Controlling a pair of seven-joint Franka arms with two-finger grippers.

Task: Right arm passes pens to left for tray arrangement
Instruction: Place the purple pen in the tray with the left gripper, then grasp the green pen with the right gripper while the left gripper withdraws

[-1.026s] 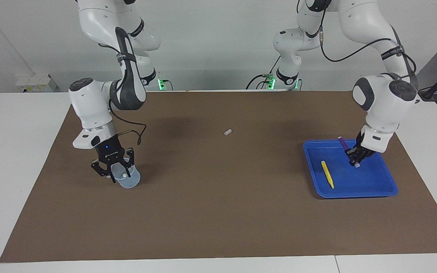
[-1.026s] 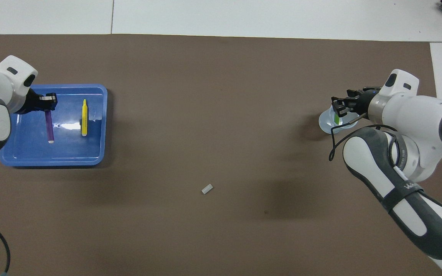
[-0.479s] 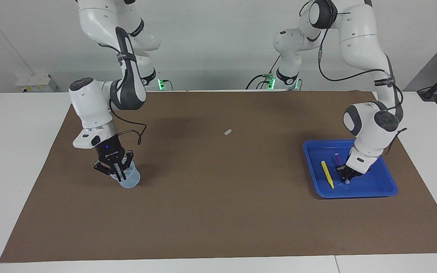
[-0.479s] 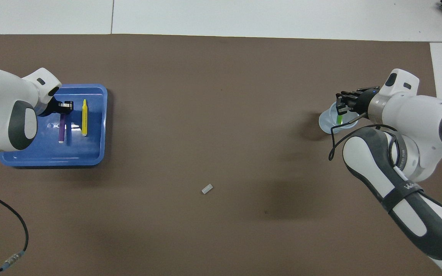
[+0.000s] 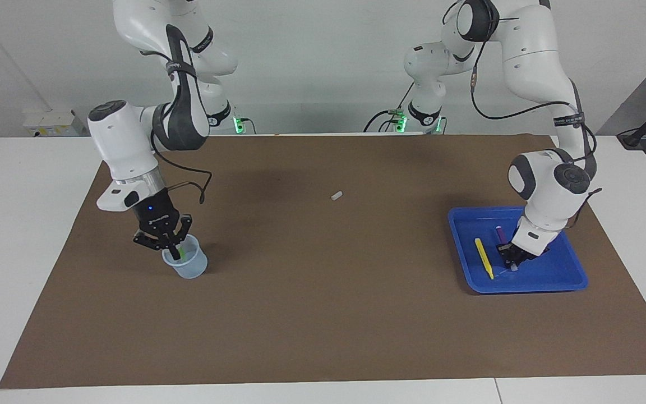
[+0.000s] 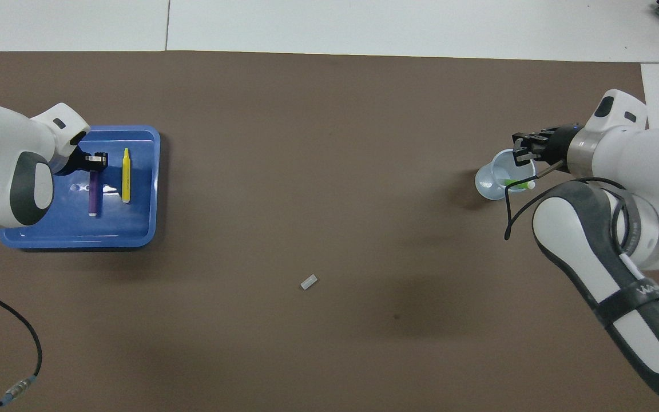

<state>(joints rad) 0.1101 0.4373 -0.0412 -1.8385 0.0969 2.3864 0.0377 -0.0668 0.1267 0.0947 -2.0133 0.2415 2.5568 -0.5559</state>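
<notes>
Green pen [image 6: 517, 183] leans in the cup [image 5: 187, 264], not yet held by the right gripper [image 5: 172, 251]; gripping it comes next. Left gripper [image 5: 509, 261] sits low in the blue tray [image 5: 553, 278] at the purple pen [image 6: 93, 194], its grip unclear, beside the yellow pen [image 6: 126, 176].

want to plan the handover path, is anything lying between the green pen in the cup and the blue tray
Only the small white stub lies on the mat between the cup and the blue tray, nearer to the robots than both. The right gripper, once shut on the green pen, can carry it above that. Nothing else visible is in the way.
</notes>
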